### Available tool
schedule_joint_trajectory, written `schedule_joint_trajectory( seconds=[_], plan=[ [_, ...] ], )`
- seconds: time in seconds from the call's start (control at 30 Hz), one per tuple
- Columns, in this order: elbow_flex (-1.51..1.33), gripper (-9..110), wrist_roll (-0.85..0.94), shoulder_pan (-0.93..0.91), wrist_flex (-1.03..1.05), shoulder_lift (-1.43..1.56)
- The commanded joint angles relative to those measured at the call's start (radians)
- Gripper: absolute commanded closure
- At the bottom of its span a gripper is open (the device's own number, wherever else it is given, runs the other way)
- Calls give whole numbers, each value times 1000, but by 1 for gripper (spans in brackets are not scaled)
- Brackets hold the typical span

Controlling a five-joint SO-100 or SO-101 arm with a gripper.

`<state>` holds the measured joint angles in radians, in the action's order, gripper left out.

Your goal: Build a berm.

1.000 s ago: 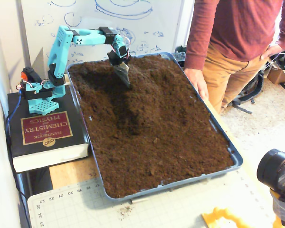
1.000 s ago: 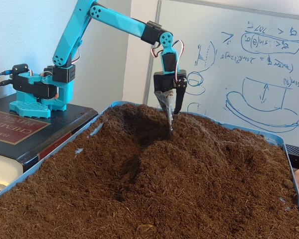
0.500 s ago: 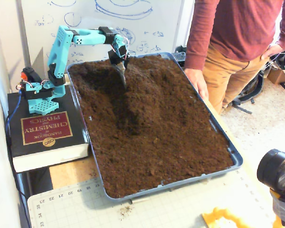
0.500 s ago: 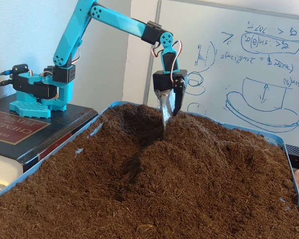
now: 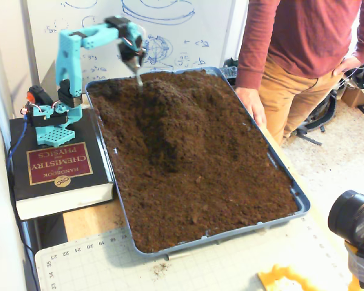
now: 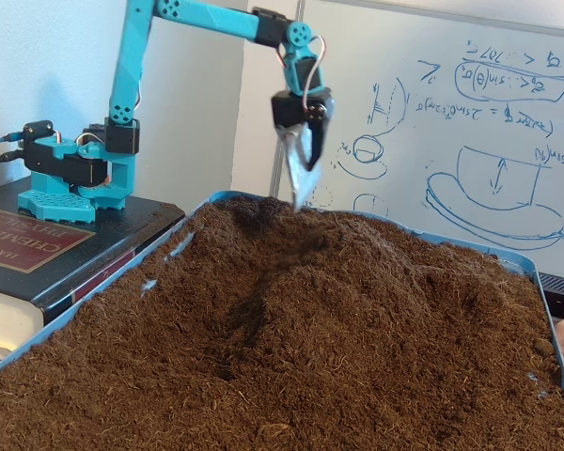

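Both fixed views show the gripper (image 6: 299, 193) closed and empty above the berm (image 5: 164, 124), upper left. Lower it beside the ridge and push soil (image 5: 212, 182) inward slowly.

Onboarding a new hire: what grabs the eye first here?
The blue tray brimming with dark soil, heaped into a berm running down its middle. Next, the turquoise arm mounted on a thick book at the tray's left, its gripper raised just above the far end of the ridge.
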<state>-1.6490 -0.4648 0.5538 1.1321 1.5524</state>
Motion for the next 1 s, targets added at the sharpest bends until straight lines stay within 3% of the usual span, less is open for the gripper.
schedule_joint_trajectory(
  seconds=[0.0,0.13,0.33,0.63,0.97],
  plan=[
    [-77,101,57,0,115,235],
    [-249,101,160,-52,175,337],
    [-479,101,302,-106,91,377],
    [-670,101,299,-92,-202,373],
    [-630,101,290,-12,-265,216]
  ],
)
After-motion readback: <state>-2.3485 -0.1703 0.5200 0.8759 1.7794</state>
